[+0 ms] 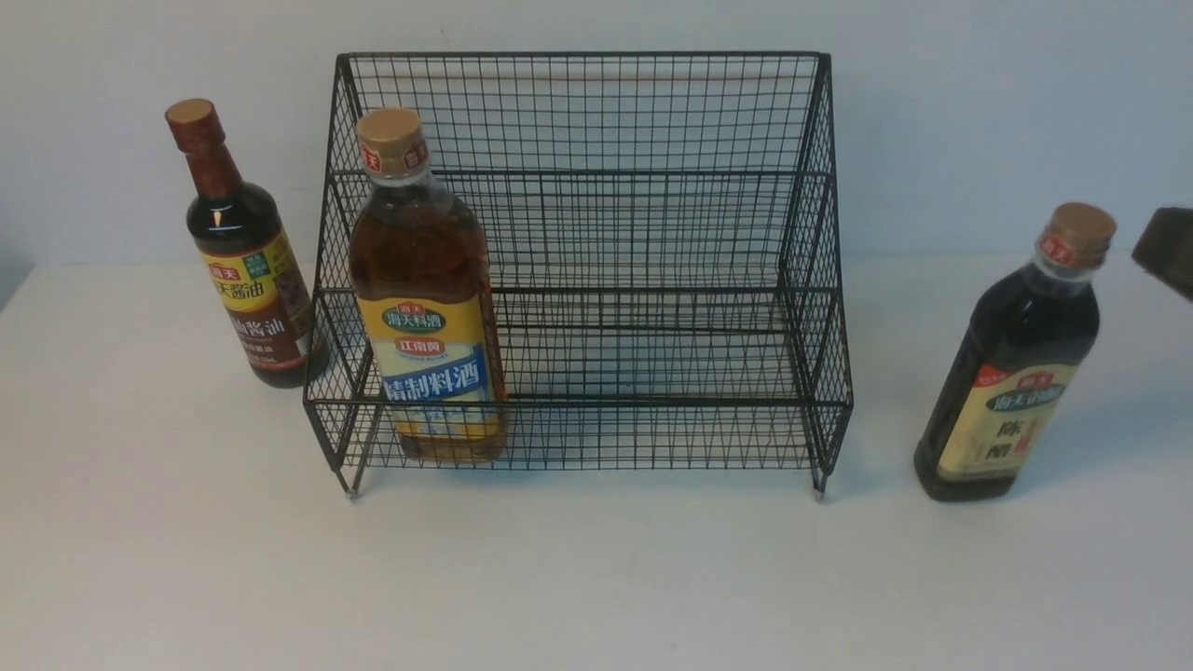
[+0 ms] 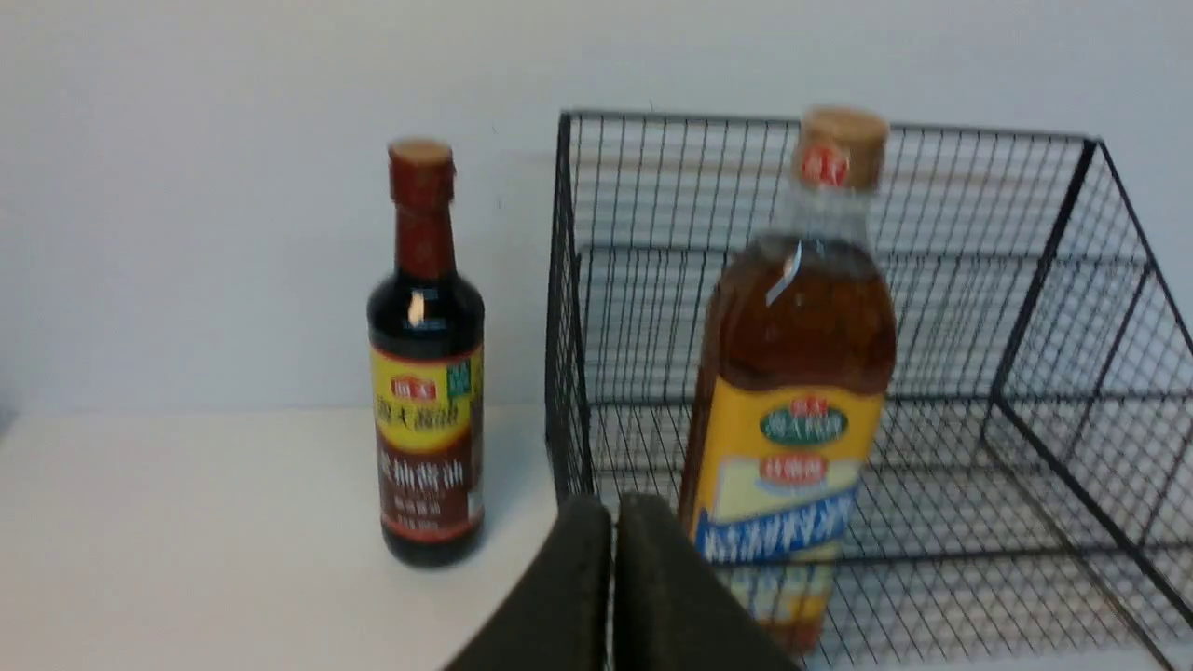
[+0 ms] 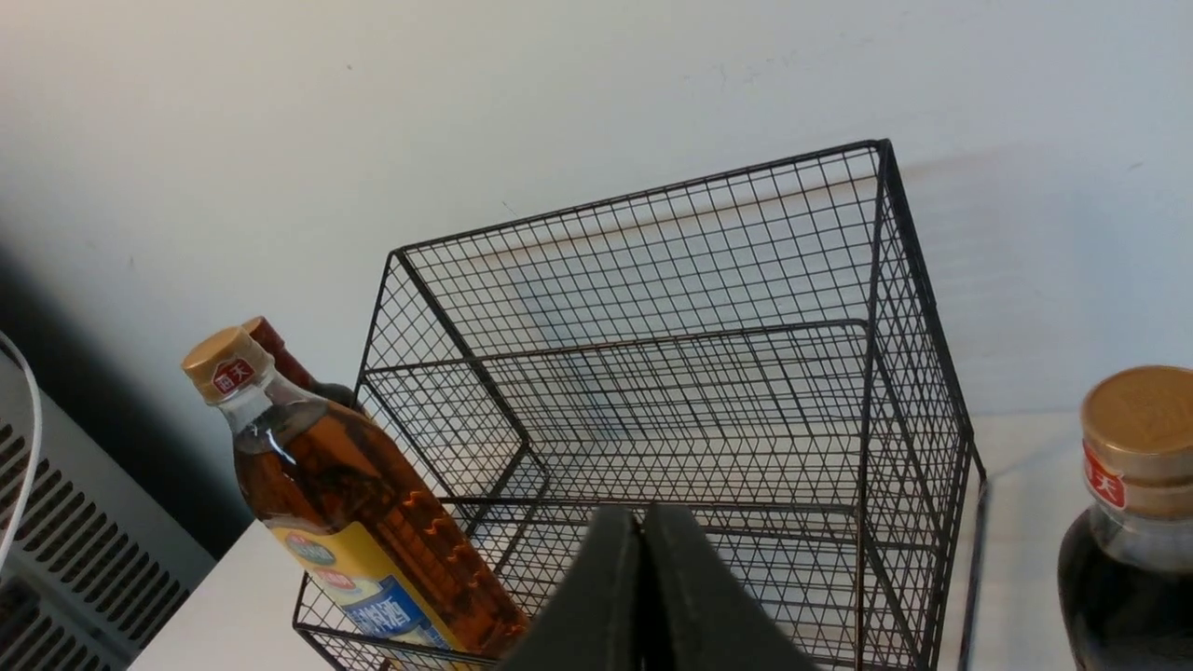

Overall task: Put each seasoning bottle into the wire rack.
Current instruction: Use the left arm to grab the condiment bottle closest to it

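The black wire rack [image 1: 652, 233] stands in the middle of the white table. The amber bottle [image 1: 424, 289] with the yellow-blue label stands upright at the left end of its lower tier. To the left of the rack, on the table, is the slim dark brown bottle [image 1: 244, 252] with a red-brown cap. The near-black bottle [image 1: 1016, 363] with a cream label stands apart on the right. My left gripper [image 2: 612, 508] is shut and empty, before the rack's left front corner [image 2: 569, 447]. My right gripper [image 3: 641, 517] is shut and empty, off to the right of the rack [image 3: 708, 391].
A white wall rises close behind the rack. A dark part of my right arm's end [image 1: 1165, 250] shows at the right edge, to the right of the near-black bottle's cap. A grey vented unit [image 3: 56, 550] with a white cable sits off the table's left side.
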Controlling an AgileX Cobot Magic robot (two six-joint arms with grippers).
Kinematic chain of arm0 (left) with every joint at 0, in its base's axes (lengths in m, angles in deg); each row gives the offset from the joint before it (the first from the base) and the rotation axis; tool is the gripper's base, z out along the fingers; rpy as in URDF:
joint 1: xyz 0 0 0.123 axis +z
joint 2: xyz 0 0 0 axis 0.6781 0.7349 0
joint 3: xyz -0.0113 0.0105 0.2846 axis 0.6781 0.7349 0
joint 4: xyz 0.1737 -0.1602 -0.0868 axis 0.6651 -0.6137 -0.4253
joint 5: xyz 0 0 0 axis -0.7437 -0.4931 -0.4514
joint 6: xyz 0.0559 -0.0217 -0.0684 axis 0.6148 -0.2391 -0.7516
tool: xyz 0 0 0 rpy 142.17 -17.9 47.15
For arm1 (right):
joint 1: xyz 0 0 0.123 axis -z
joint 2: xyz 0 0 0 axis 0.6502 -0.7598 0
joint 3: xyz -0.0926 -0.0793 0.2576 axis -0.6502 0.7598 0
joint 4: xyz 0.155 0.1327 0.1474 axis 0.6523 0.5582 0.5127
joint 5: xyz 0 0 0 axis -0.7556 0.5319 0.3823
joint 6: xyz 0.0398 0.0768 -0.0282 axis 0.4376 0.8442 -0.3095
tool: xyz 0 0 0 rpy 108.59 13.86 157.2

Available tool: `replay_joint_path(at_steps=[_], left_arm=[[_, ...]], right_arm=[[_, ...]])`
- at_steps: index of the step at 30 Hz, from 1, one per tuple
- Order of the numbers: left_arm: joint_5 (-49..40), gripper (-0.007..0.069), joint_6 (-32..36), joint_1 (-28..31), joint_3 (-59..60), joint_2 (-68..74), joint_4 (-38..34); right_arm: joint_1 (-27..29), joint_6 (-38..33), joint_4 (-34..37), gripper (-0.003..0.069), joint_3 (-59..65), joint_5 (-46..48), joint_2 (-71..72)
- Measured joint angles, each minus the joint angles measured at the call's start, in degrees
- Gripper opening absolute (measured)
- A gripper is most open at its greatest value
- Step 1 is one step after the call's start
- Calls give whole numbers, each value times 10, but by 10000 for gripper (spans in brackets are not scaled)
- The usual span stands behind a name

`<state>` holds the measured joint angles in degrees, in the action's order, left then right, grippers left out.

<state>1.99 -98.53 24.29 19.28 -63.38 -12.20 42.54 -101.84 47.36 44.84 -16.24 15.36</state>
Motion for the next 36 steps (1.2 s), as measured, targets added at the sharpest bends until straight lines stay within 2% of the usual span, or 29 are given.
replay_joint_path(at_steps=[3,6,7,10,11,12,13,16,20,22,24,27,30,31,32,35,36], left_arm=[[42,-5,-26,0,-25,52,63],[129,-5,-80,0,-50,148,192],[136,-5,-89,0,-52,159,203],[163,0,-180,8,-74,243,268],[164,1,-186,11,-77,254,272],[173,7,-245,28,-92,299,314],[173,8,-245,31,-94,303,314],[192,8,-337,82,-131,361,385],[205,8,-389,136,-169,387,432],[215,8,-427,191,-194,406,455],[223,8,-439,218,-199,415,459],[294,8,-495,284,-201,452,464],[359,8,-535,297,-201,476,478],[418,8,-566,299,-201,489,509],[424,8,-570,299,-201,492,513],[492,6,-626,300,-201,494,619],[494,6,-628,300,-201,493,627]], right_arm=[[0,-1,0,-10,0,2,0],[0,-2,0,-10,0,16,0],[0,-2,0,-10,0,18,0],[0,-2,-1,-10,0,33,0],[0,-2,-1,-10,0,34,0],[0,-2,-1,-10,0,40,0],[0,-2,-1,-10,0,42,0],[0,-2,-1,-10,0,49,0],[0,-2,-1,-10,0,52,0],[0,-4,-1,-10,0,53,0],[0,-4,-1,-10,0,53,0],[0,-4,-2,-10,0,55,0],[0,-4,-3,-10,0,55,0],[0,-4,-3,-10,0,55,0],[0,-4,-3,-10,0,55,0],[0,-4,-6,-10,0,55,0],[0,-4,-6,-10,0,55,0]])
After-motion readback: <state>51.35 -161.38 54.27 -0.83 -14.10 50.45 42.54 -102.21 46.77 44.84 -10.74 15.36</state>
